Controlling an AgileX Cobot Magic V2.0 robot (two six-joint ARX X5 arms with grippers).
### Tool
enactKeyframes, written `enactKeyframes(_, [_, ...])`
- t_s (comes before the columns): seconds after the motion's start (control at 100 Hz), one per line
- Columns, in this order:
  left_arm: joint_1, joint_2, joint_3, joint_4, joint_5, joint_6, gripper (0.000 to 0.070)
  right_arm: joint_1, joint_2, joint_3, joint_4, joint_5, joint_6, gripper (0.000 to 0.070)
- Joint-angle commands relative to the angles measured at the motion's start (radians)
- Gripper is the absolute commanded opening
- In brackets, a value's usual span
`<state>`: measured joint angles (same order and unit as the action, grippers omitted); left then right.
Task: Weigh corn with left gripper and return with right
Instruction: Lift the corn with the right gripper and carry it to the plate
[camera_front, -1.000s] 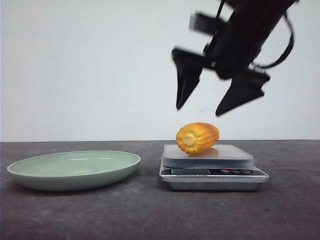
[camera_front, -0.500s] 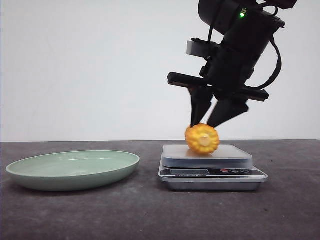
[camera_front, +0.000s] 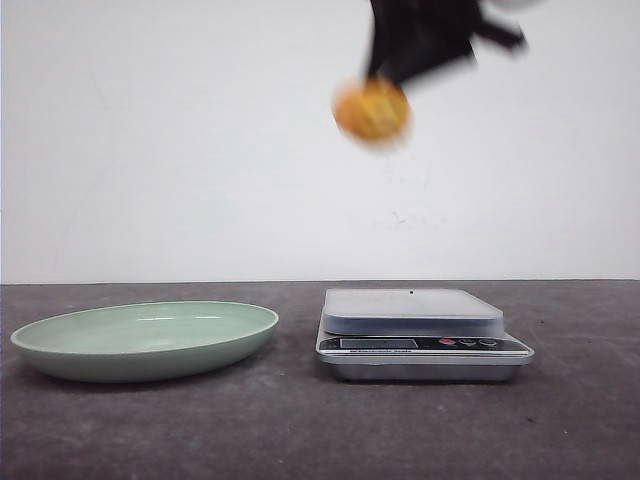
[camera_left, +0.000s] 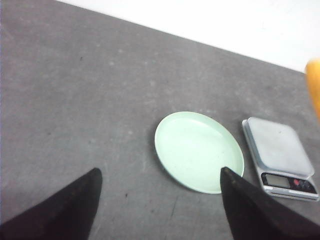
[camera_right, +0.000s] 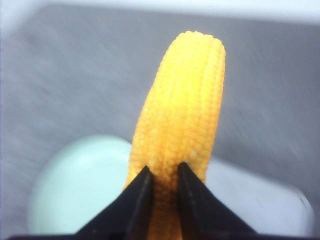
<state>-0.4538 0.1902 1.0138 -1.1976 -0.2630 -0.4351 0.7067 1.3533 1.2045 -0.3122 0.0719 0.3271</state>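
The corn (camera_front: 372, 109), an orange-yellow cob piece, hangs blurred high above the silver scale (camera_front: 420, 325), held in my right gripper (camera_front: 385, 85). In the right wrist view the black fingers (camera_right: 142, 192) are shut on the corn (camera_right: 182, 110), its kernel rows running away from the camera. The corn's edge also shows in the left wrist view (camera_left: 314, 87). My left gripper (camera_left: 160, 177) is open and empty, high over the table, out of the front view. The green plate (camera_front: 145, 338) lies left of the scale.
The scale's platform (camera_left: 280, 147) is bare, with its display facing the front. The green plate (camera_left: 199, 150) is empty. The dark grey table (camera_front: 320, 430) runs to a white wall behind.
My right gripper came down, shut on the corn on the scale, and has lifted it high and slightly left. The scale platform is now bare.
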Motion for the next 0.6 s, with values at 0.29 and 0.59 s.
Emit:
enactKeyframes(0.29, [-0.002,-0.002,0.011,0.048,0.002,0.002,0.0428,0.156,0.294,0.225,-0.004,-0.003,0.043,0.0])
enactKeyframes(0.59, [-0.002,-0.002,0.011,0.064,0.003,-0.002,0.0428,0.199,0.544,0.247,0.07,-0.02,0.088,0.0])
